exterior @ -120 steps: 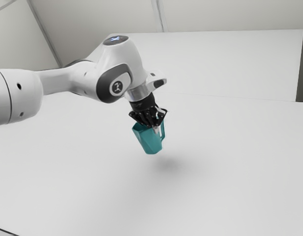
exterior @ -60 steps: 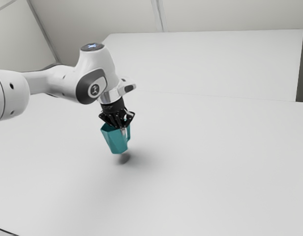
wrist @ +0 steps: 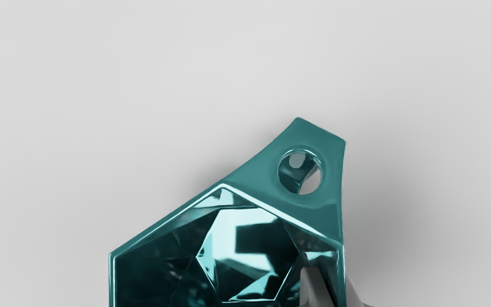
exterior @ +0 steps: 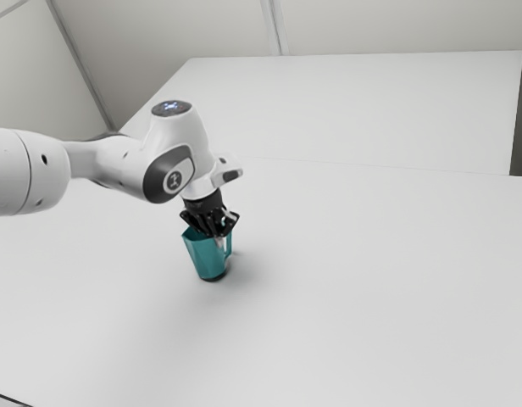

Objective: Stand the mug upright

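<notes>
Hand (exterior: 218,241): we pinch the wall of the mug (exterior: 207,257), one finger inside.
Mug: mouth up, slightly tilted; base touching or just above the counter (exterior: 354,288), we can't tell.
Care: we should seat the base flat before loosening.

Glossy teal mug (exterior: 207,257), plain-coloured.

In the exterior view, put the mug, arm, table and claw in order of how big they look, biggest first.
1. Table
2. Arm
3. Claw and mug: too alike to rank.
</notes>
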